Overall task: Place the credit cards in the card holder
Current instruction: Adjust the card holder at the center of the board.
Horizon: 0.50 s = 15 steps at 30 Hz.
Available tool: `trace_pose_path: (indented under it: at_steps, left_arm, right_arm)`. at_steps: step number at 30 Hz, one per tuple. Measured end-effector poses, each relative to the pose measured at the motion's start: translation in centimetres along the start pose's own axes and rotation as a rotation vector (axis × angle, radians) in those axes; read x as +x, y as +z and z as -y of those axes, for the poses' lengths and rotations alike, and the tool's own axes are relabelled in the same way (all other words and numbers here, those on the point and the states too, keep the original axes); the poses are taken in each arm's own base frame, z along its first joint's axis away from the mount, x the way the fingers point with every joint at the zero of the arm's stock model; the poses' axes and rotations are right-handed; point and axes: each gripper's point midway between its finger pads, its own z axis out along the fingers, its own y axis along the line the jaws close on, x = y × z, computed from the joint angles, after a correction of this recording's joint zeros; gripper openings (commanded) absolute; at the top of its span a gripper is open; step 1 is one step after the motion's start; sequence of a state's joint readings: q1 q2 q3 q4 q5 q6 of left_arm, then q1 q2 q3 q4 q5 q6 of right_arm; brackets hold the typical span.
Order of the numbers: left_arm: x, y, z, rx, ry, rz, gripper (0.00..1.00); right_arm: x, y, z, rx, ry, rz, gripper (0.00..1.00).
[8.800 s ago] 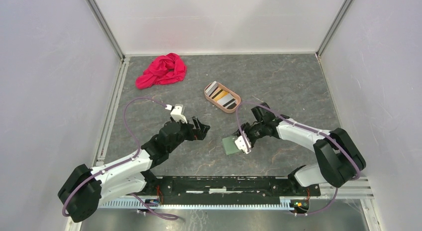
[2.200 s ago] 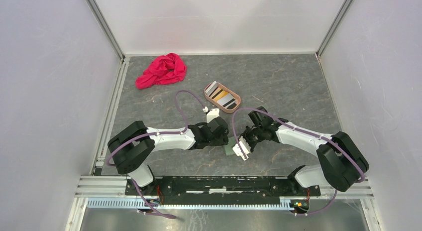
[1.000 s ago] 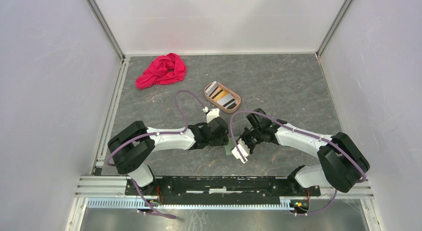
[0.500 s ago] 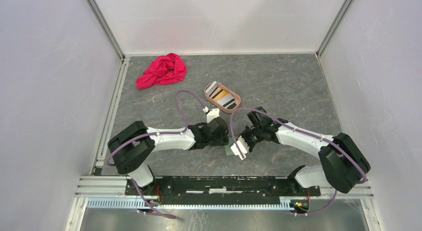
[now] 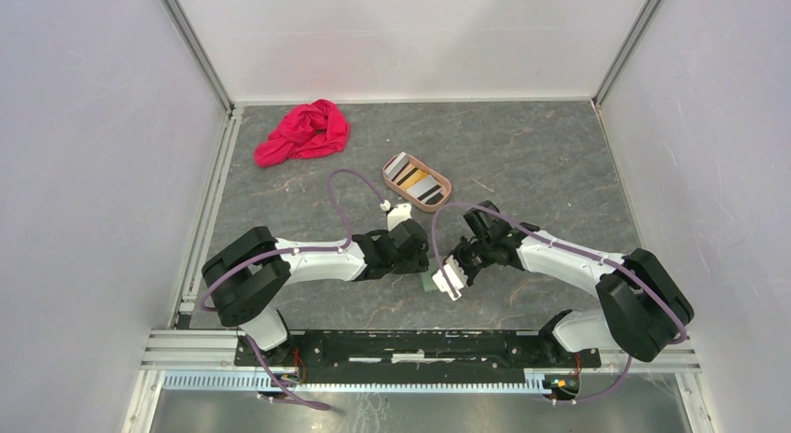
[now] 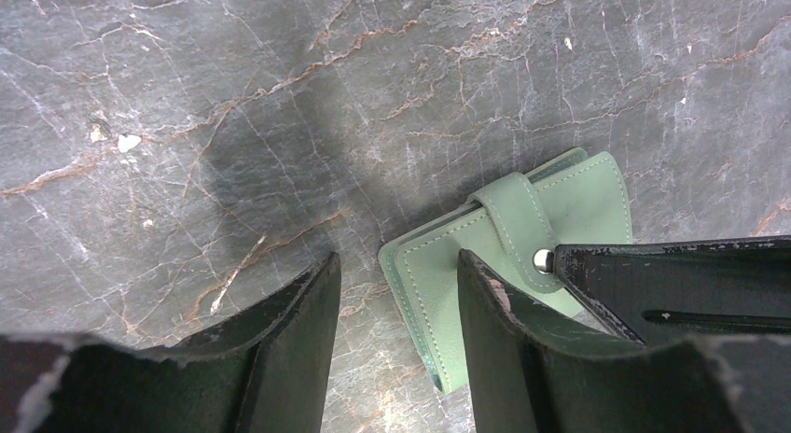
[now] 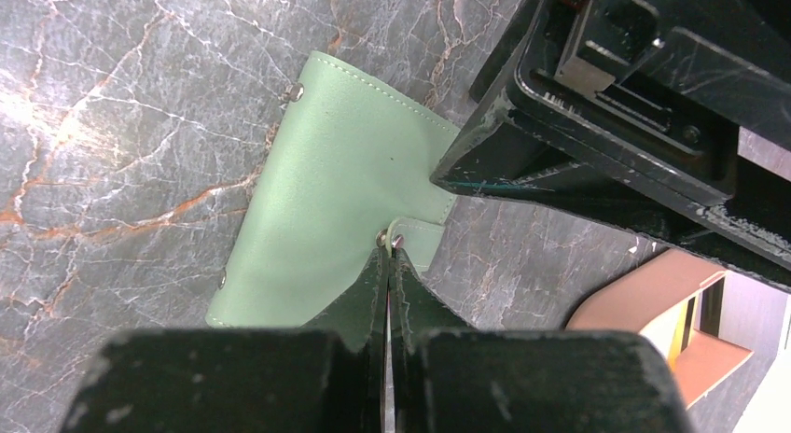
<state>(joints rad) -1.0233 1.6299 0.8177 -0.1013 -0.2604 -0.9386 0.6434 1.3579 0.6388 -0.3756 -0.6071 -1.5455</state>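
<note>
Stage: opening of the card holder, judged to be early in the task. No card has been placed, and every step of loading remains.

Nearest the arm bases, the sage-green card holder [image 6: 583,195] lies flat and folded on the grey counter [image 5: 522,153], midway between the two arms. Its snap tab [image 6: 519,230] is wrapped over the edge and appears fastened.

The left end effector [image 6: 396,265] has its fingers spread. One finger rests over the card holder's cover and the other stands on bare counter just beside its edge.

The right end effector [image 7: 387,251] has its fingers pressed together, tips at the metal stud of the tab. Whether the tab itself is nipped between them cannot be told.

Farther back, well apart from the card holder, stands a pinkish-tan oval tray [image 5: 433,208]. It holds the credit cards [image 5: 415,181] stacked at a slant: white, orange and grey faces, some with a dark stripe. Their number cannot be read.

Farthest, near the rear left corner, lies a crumpled red cloth [image 5: 303,132], playing no evident part.
</note>
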Motion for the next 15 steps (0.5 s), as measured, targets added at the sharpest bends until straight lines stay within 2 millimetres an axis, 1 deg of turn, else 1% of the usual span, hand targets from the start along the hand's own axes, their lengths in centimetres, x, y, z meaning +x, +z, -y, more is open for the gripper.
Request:
trace_pose_path:
  at_steps: [6,15]
  left_arm:
    - [0.00,0.00,0.00,0.000,0.000,0.000,0.56]
    - [0.00,0.00,0.00,0.000,0.000,0.000,0.56]
  right_arm:
    - [0.31,0.23,-0.02,0.006,-0.016,-0.013,0.00]
    - [0.25,0.44,0.01,0.004,-0.043,-0.021,0.00]
